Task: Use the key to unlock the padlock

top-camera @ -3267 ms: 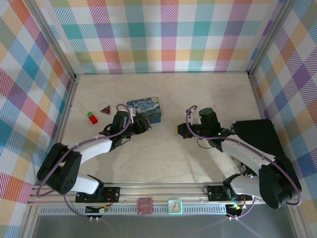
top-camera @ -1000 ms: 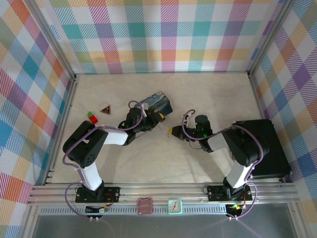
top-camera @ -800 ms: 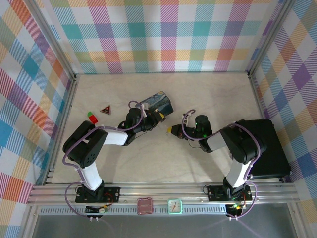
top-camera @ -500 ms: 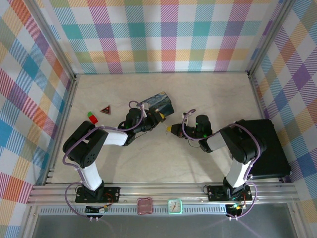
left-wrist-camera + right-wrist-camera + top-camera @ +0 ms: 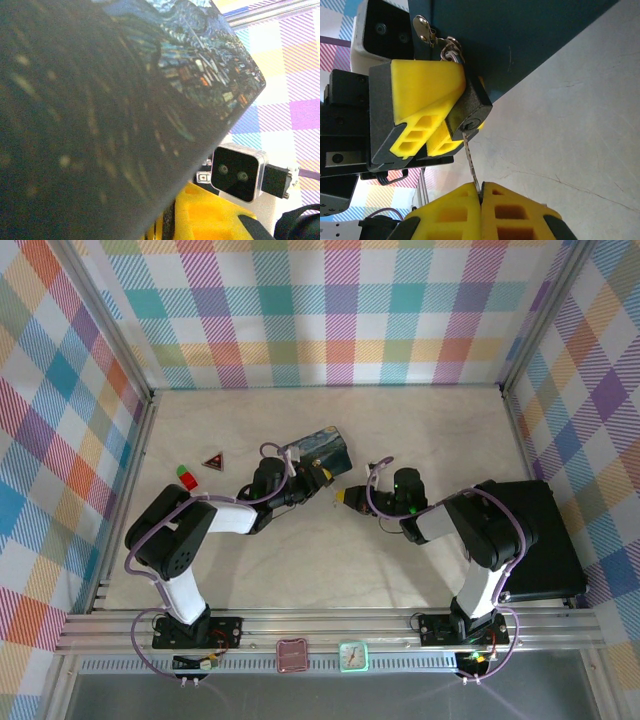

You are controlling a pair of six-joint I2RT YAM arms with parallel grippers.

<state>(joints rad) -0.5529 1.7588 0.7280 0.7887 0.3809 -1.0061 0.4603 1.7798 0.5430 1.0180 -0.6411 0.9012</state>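
Right wrist view: caught the right gripper (image 5: 481, 189) pinched flat together on the key (image 5: 471, 162), no gap between the yellow fingers. Traced the thin blade straight up to the keyway in the end face of the padlock (image 5: 469, 114); tip looked entered, depth not readable. Found the padlock itself clamped between the fingers of the left gripper (image 5: 461, 111), just beside the dark side of the tin (image 5: 530, 35), contact with it not resolvable. Noted the tin's metal clasp up by the shackle. Judged the step as insertion, close to done. Needed next: push the blade home on-axis, then roll the right wrist while the left clamp holds firm. Flagged a bending risk for that thin blade if driven off-line.
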